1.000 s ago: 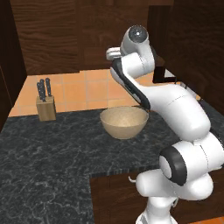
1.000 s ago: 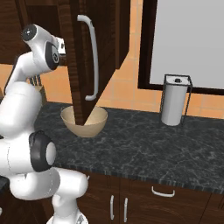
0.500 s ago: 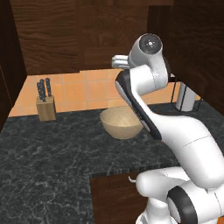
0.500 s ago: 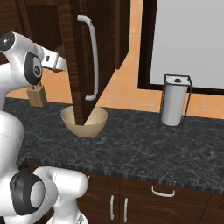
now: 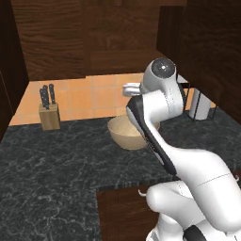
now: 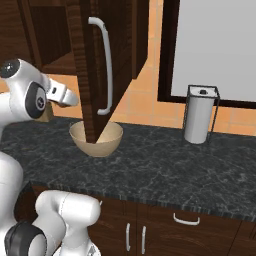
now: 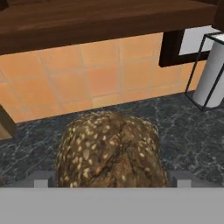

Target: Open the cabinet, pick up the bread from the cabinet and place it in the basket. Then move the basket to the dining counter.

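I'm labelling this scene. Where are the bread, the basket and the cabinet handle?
bread point(image 7: 109, 151): hand view, middle of its seeded crust.
basket point(image 6: 112, 139): right base view, its right outer wall.
cabinet handle point(image 6: 106, 70): right base view, mid-bar.

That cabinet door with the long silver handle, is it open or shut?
Open. In the right base view the cabinet door stands swung out over the basket, at a slant to the camera, its handle facing the camera.
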### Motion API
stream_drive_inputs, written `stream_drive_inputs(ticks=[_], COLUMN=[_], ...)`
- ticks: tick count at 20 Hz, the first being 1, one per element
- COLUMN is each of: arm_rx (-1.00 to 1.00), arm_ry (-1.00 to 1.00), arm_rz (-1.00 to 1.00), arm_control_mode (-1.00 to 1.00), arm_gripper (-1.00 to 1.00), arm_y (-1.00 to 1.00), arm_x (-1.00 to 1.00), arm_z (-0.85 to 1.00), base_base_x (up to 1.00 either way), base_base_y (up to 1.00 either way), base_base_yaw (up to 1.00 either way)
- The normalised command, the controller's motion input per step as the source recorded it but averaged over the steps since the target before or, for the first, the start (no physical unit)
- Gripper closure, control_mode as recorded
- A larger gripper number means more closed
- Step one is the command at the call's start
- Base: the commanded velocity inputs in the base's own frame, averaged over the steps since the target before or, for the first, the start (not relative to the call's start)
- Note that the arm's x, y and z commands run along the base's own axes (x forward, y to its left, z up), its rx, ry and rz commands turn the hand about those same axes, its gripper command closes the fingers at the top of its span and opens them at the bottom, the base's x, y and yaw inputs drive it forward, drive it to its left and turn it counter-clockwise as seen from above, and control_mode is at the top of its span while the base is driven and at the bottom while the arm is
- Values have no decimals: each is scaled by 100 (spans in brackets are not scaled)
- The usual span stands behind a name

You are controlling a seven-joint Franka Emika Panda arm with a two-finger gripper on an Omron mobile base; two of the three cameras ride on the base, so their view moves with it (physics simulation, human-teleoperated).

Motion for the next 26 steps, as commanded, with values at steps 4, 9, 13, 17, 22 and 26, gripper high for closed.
stream_drive_inputs(ticks=[4, 9, 13, 17, 22, 26], arm_rx=[0, 0, 0, 0, 0, 0], arm_ry=[37, 24, 18, 19, 25, 26], arm_rz=[0, 0, 0, 0, 0, 0], arm_control_mode=[-100, -100, -100, -100, -100, -100], arm_gripper=[100, 100, 100, 100, 100, 100], arm_y=[-8, -3, 0, 0, 0, -3], arm_x=[21, 33, 41, 41, 29, 29], arm_z=[-62, -37, -31, -27, -25, -42], base_base_x=[0, 0, 0, 0, 0, 0], base_base_y=[0, 0, 0, 0, 0, 0], base_base_yaw=[0, 0, 0, 0, 0, 0])
